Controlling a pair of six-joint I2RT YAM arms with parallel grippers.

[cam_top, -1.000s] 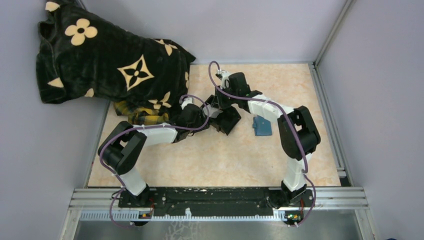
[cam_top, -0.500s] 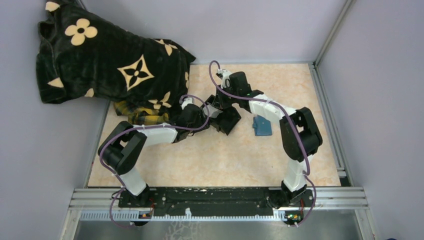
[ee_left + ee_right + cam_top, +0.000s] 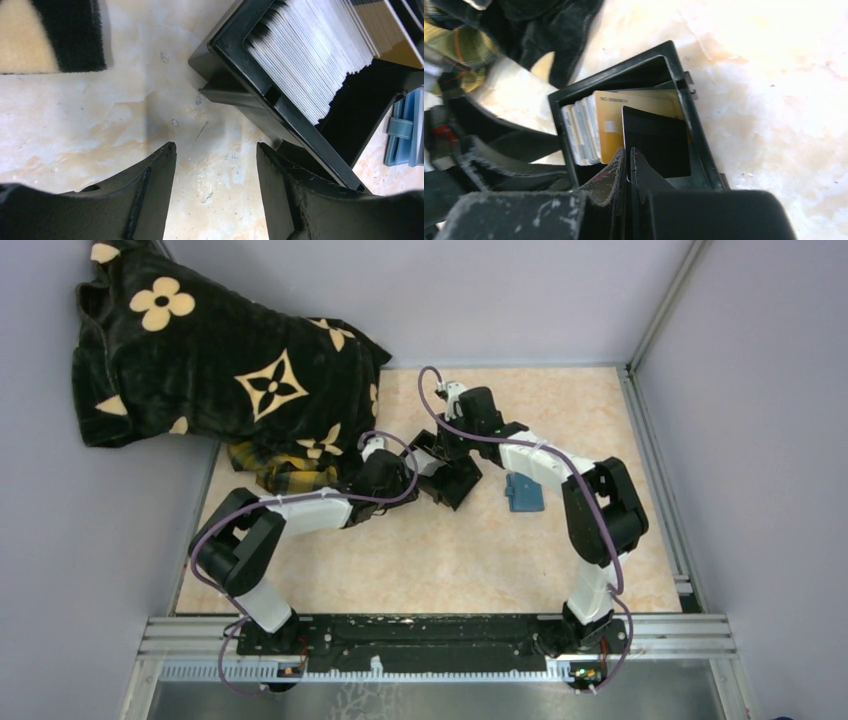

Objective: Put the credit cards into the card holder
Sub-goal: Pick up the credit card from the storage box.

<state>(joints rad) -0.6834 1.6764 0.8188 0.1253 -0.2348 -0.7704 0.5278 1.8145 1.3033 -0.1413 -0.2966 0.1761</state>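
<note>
A black open-topped box (image 3: 455, 483) holds a stack of pale credit cards (image 3: 310, 55), also visible in the right wrist view (image 3: 581, 131) beside a gold card (image 3: 610, 130). My right gripper (image 3: 629, 150) is over the box (image 3: 624, 67), shut on the edge of a dark card (image 3: 656, 145) that stands upright, partly lifted out of the box. My left gripper (image 3: 216, 147) is open and empty, low over the table beside the box's corner (image 3: 240, 65). The blue card holder (image 3: 523, 493) lies closed on the table just right of the box; its edge shows in the left wrist view (image 3: 402, 132).
A black blanket with cream flower shapes (image 3: 220, 360) and a yellow plaid cloth (image 3: 275, 468) lie at the back left, close to the left arm. Grey walls and a metal frame (image 3: 655, 450) bound the marbled table.
The right arm's wrist has shifted slightly to the right above the box. The left arm's elbow has moved a little to the left. The box and card holder have not moved.
</note>
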